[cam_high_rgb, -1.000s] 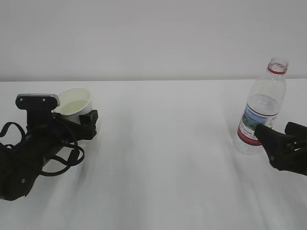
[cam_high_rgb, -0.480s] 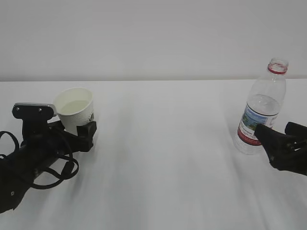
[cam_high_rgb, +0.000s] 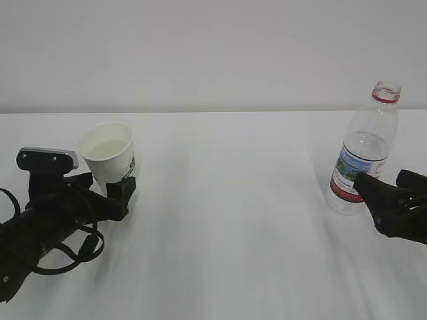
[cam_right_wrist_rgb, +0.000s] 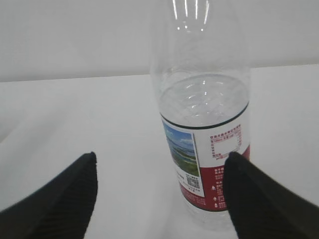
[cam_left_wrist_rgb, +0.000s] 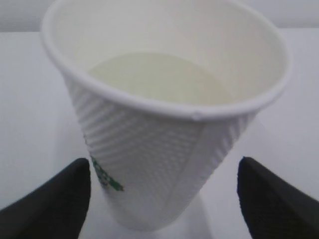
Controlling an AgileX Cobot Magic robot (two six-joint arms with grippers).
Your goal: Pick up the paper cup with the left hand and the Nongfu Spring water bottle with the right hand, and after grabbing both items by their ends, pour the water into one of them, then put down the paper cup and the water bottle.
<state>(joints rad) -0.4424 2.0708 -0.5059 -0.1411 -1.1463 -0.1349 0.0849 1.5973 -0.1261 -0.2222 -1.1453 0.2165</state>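
The white dimpled paper cup (cam_high_rgb: 110, 153) stands upright on the table and holds pale water (cam_left_wrist_rgb: 159, 79). My left gripper (cam_high_rgb: 103, 183) is open, with a black finger (cam_left_wrist_rgb: 55, 204) on each side of the cup's lower part and a gap on both sides. The uncapped Nongfu Spring water bottle (cam_high_rgb: 363, 150), with its red label, stands at the right, about half full of water (cam_right_wrist_rgb: 204, 99). My right gripper (cam_high_rgb: 381, 178) is open just in front of the bottle. In the right wrist view the bottle (cam_right_wrist_rgb: 204, 144) sits toward the right finger (cam_right_wrist_rgb: 264, 199).
The white table (cam_high_rgb: 227, 200) stretches bare between the cup and the bottle, about three fifths of the view apart. A plain pale wall closes the back. The left arm's cables (cam_high_rgb: 67, 257) loop low over the table at the front left.
My left arm has drawn back toward the lower left, so more of the cup shows. The right arm and the bottle have not moved.
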